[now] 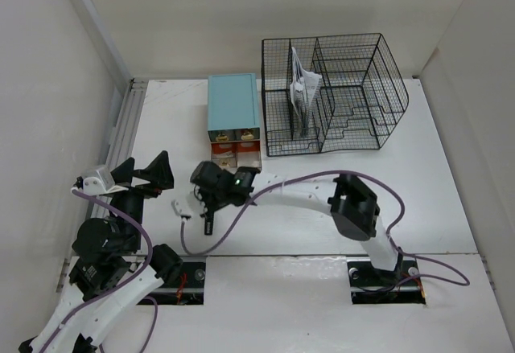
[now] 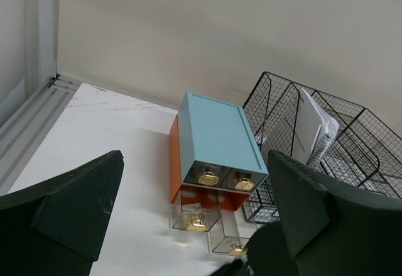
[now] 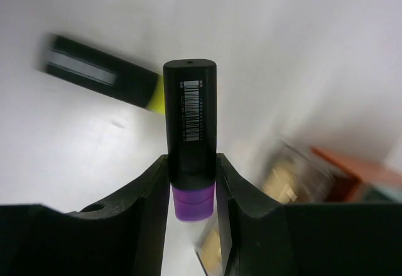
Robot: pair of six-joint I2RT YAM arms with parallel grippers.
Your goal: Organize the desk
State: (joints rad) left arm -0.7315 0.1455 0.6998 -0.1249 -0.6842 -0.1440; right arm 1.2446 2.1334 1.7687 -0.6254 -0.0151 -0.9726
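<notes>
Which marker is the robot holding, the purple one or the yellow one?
The purple marker, black with a purple end, is pinched between the fingers of the right gripper. The yellow marker lies untouched on the desk.

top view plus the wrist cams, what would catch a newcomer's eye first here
The black wire rack at the back right stands out, papers upright in one slot, with the teal box beside it, two lower drawers pulled out. In front of the box, the right fingers clamp a black marker with a purple end, and a yellow-tipped marker lies on the desk close by.
</notes>
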